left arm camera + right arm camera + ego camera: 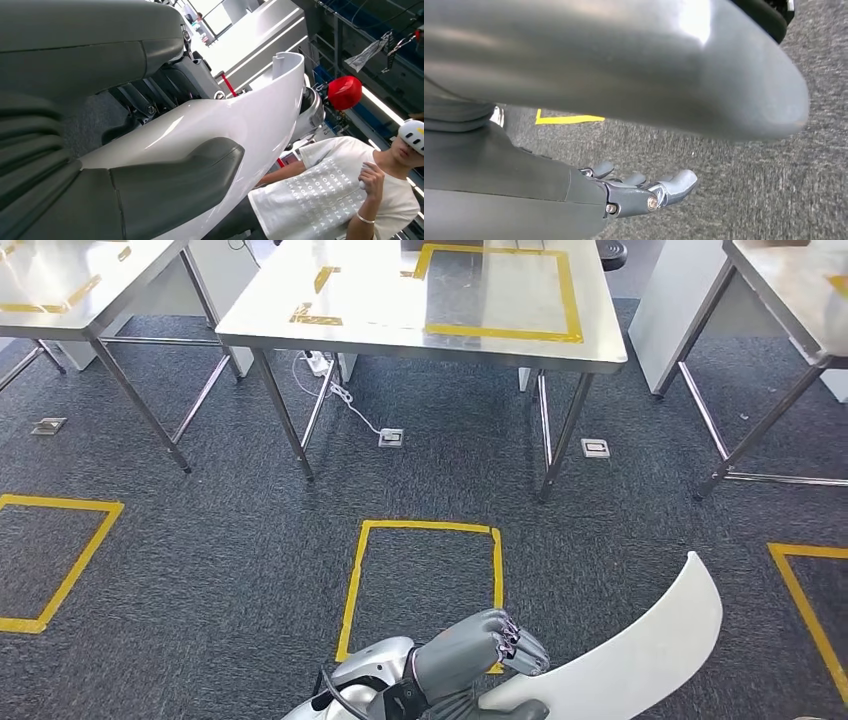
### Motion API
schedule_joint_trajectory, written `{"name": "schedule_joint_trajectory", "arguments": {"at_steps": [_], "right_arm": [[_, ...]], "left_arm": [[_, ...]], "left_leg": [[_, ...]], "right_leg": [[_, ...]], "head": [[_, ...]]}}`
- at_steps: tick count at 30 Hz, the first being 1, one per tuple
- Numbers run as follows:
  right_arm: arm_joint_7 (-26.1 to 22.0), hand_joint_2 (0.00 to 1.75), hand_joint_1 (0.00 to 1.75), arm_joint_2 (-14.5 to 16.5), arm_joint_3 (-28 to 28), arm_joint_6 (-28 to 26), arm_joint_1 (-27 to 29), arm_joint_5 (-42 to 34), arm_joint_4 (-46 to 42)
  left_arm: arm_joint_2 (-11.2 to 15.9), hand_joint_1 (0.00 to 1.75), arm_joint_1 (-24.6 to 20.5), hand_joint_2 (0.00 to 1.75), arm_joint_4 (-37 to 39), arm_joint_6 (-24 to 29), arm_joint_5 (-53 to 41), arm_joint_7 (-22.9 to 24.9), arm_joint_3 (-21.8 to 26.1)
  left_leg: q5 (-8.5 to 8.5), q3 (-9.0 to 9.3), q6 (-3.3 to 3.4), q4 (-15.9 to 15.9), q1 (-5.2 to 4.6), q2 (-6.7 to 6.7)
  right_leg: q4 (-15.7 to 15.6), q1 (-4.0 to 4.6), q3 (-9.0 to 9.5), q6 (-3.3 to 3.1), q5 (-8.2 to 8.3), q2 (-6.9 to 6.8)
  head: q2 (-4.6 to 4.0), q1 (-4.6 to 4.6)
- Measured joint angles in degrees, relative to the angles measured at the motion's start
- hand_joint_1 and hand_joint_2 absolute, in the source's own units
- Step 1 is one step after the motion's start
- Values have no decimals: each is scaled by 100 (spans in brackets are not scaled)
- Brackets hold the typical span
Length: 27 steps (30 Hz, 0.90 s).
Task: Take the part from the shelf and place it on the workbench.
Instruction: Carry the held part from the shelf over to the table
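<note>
My left hand (478,648) grips the near end of a long, curved white part (640,648) low in the head view, above the carpet. The part reaches up and to the right, past the hand. In the left wrist view the thumb (175,180) presses on the glossy white part (240,125) and the dark fingers wrap its other side. A steel workbench (380,325) with a yellow taped rectangle (500,333) on its top stands straight ahead, well beyond the hand. My right hand (634,192) hangs over the grey carpet, fingers apart and holding nothing.
Steel tables stand at the far left (60,290) and far right (800,290). A yellow taped square (425,590) marks the carpet in front of the workbench, with floor sockets (391,437) and a white cable under it. A person (340,200) in a white shirt stands close by.
</note>
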Motion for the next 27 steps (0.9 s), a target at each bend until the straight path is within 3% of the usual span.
{"name": "schedule_joint_trajectory", "arguments": {"at_steps": [2, 6, 7, 9, 13, 17, 19, 21, 24, 25, 26, 27], "right_arm": [[-1, 0, 0, 3, 0, 0, -2, 0, 0], [-1, 0, 0, 1, 0, 2, 1, -4, 0], [-4, 0, 0, 1, 0, 3, 1, -5, 0], [-18, 0, 0, 1, 0, 4, 0, -7, 0], [-94, 0, 0, 1, 0, 3, 1, 0, 0], [-76, 0, 0, 3, 0, 3, 4, 22, 0], [-62, 0, 0, 5, 0, 4, 10, 26, 0], [-52, 0, 0, 7, 0, 3, 8, 27, 0], [-22, 0, 0, 8, 0, 4, 12, 17, 0], [-11, 0, 0, 8, 0, 4, 25, 10, 0], [-4, 0, 0, 8, 0, 4, 41, 3, 0], [-1, 0, 0, 7, 0, 4, 55, -3, 0]], "left_arm": [[-2, 175, -5, 175, 0, 4, -2, 3, 0], [-22, 175, -8, 175, 19, 43, -53, 62, 0], [-29, 175, -10, 175, 32, 48, -70, 89, 0], [-38, 175, -19, 175, 69, 49, -121, 150, 0], [-42, 175, -35, 175, 134, 34, -238, 220, 0], [-40, 175, -35, 175, 163, -14, -252, 262, 0], [-40, 175, -32, 175, 181, -20, -252, 271, 0], [-41, 175, -29, 175, 197, -24, -252, 273, 0], [-39, 175, -15, 175, 228, -34, -249, 270, 0], [-38, 175, -7, 175, 242, -37, -249, 270, 0], [-38, 175, -1, 175, 255, -38, -249, 269, 0], [-38, 175, 3, 175, 265, -40, -248, 267, 0]], "left_leg": [[172, 230, 40, -522, 6, -32], [188, 245, 100, -582, -6, -41], [189, 244, 116, -581, -11, -41], [185, 241, 152, -575, -25, -40], [170, 233, 216, -559, -71, -40], [159, 222, 286, -566, -108, -40], [118, 249, 358, -602, -92, -43], [56, 327, 428, -630, -71, -27], [-15, 411, 437, -628, -72, 19], [-42, 437, 420, -627, -70, 27], [-70, 473, 395, -625, -64, 33], [-104, 522, 364, -624, -54, 37]], "right_leg": [[36, 19, -15, 54, -29, 30], [24, 32, -19, -20, -11, 38], [7, 31, -10, -7, 4, 38], [-30, 23, 8, 45, 22, 38], [-70, -23, 22, 210, 32, 38], [-66, -61, 26, 297, 52, 39], [45, -70, 5, 333, 89, 30], [349, -70, -125, 340, 6, -8], [1328, -59, -722, 334, -435, -41], [1583, -60, -912, 337, -507, -45], [1652, -62, -1007, 335, -471, -52], [1510, -66, -991, 331, -336, -63]], "head": [[0, -1], [0, 9], [0, 10], [0, 11], [0, 11], [0, 9], [0, 13], [0, 31], [0, 53], [0, 53], [0, 54], [0, 54]]}}
